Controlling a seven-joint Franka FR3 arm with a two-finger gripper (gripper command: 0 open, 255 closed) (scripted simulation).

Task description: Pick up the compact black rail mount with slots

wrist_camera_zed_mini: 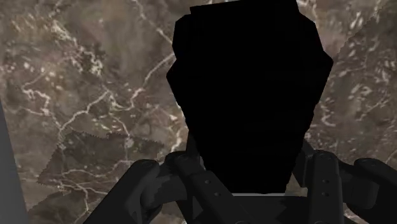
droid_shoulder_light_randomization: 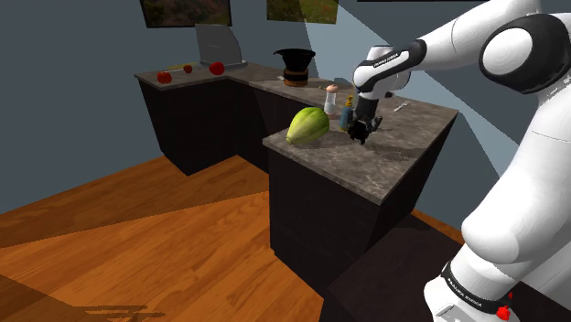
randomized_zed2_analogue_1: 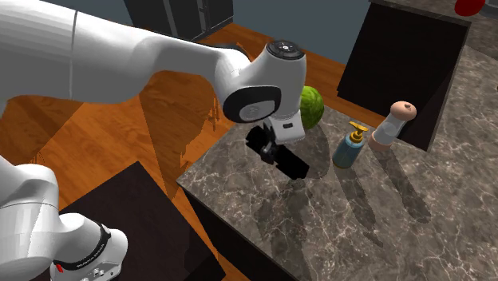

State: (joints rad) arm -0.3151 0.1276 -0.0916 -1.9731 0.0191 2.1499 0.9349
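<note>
On the dark marbled worktop (droid_shoulder_light_randomization: pixel 403 154), close to its floor-side edge, the black hand (droid_shoulder_light_randomization: pixel 363 130) is held low over the stone at the end of the white arm (droid_shoulder_light_randomization: pixel 412 55). The black rail mount (randomized_zed2_analogue_1: pixel 294 165) is gripped in it. From the wrist view the rail mount (wrist_camera_zed_mini: pixel 248 95) is seen as a plain black block set between the 2 fingers (wrist_camera_zed_mini: pixel 321 178), which are pressed against its 2 sides, so the hand is pinched on it rather than spread. Its slots cannot be made out, since the whole piece is drawn flat black.

In the second exterior view the rail mount is seen jutting from the hand (randomized_zed2_analogue_1: pixel 270 146) toward that view's lower right, tilted, with a shadow cast on the worktop (randomized_zed2_analogue_1: pixel 359 227) beside it. Whether its lower end touches the stone cannot be told.

A green melon (droid_shoulder_light_randomization: pixel 307 125) is laid just beside the hand, on the shoulder view's left. 2 bottles are stood upright near it: a pump bottle (randomized_zed2_analogue_1: pixel 349 148) with a yellow top and, next to that, a pale bottle (randomized_zed2_analogue_1: pixel 393 124) with a rounded pinkish cap. Both are apart from the hand.

A wooden floor (droid_shoulder_light_randomization: pixel 137 238) is spread below the worktop.
</note>
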